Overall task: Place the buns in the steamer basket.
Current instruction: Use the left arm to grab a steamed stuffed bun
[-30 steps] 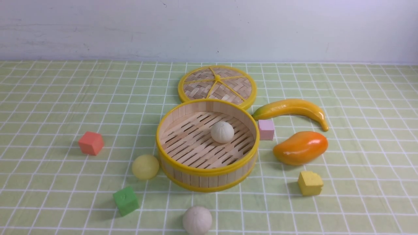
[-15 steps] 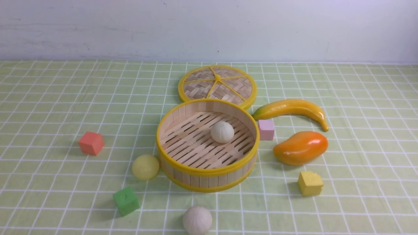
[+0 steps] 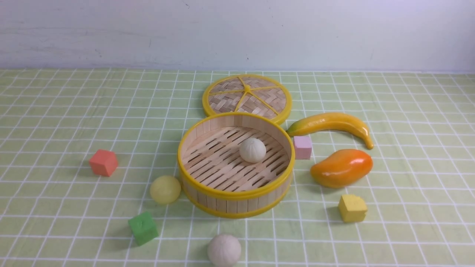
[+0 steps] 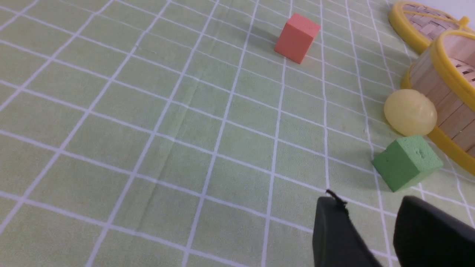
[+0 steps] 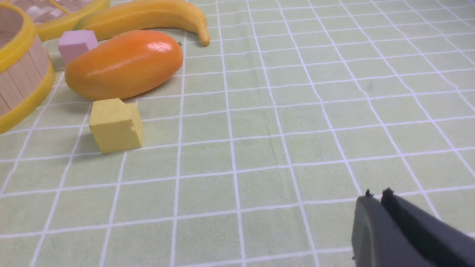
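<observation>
Green checked cloth covers the counter (image 3: pixel 55 111) under a pale wall (image 3: pixel 111 29). Steamer basket (image 3: pixel 236 193), frame centre, holds one white bun (image 3: pixel 252 150); a second bun (image 3: pixel 224 250) lies bottom centre. Left pincer (image 4: pixel 367 204) spread, nearest the green cube; right pincer (image 5: pixel 377 194) pressed together.

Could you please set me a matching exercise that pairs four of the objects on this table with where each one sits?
Things:
1. yellow bun
2. woven lid
3. pink cube
4. red cube

Places:
A. behind the steamer basket
B. far out to the left, alone
C. close beside the basket's left side
D. at the basket's right side, near the banana

Pairs: 1-C, 2-A, 3-D, 4-B.
</observation>
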